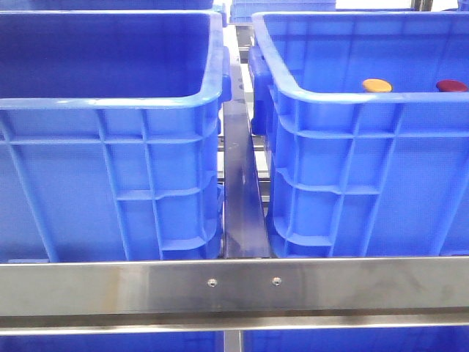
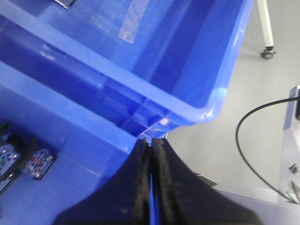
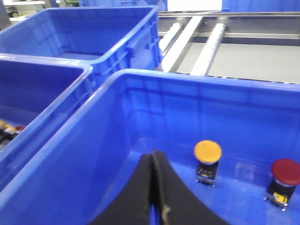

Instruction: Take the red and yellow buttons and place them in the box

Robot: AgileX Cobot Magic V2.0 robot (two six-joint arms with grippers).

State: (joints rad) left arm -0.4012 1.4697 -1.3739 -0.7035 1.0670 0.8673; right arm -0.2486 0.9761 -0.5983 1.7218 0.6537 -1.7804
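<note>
Left crate (image 1: 110,147): large, deep, blue plastic, ribbed outer walls, thick rolled rim; interior as seen from the front shows only bare blue wall, floor hidden by the near rim.

Metal rail (image 1: 242,198): dark strip running away from the camera in the gap between the two crates.

Right crate (image 1: 352,169): the box of like build, standing just beside the rail. Contents: yellow button (image 1: 377,85), domed orange-yellow cap, just visible above the near rim; red button (image 1: 451,86), dark red cap, to its right at the frame edge. In the right wrist view the yellow button (image 3: 207,151) and the red button (image 3: 285,171) each sit upright on a small dark base on the crate floor, apart from one another, near the far wall.

Steel crossbar (image 1: 234,286): horizontal, across the foreground in front of both crates, two screws near its middle; the crate walls show down to their bases just above it.

Left gripper (image 2: 152,154): black fingers pressed together, nothing between them, over a blue crate rim corner (image 2: 206,110); grey floor and a black cable (image 2: 248,140) beyond.

Right gripper (image 3: 153,161): fingers closed, empty, outside the right crate, pointing toward it, well short of the yellow button
</note>
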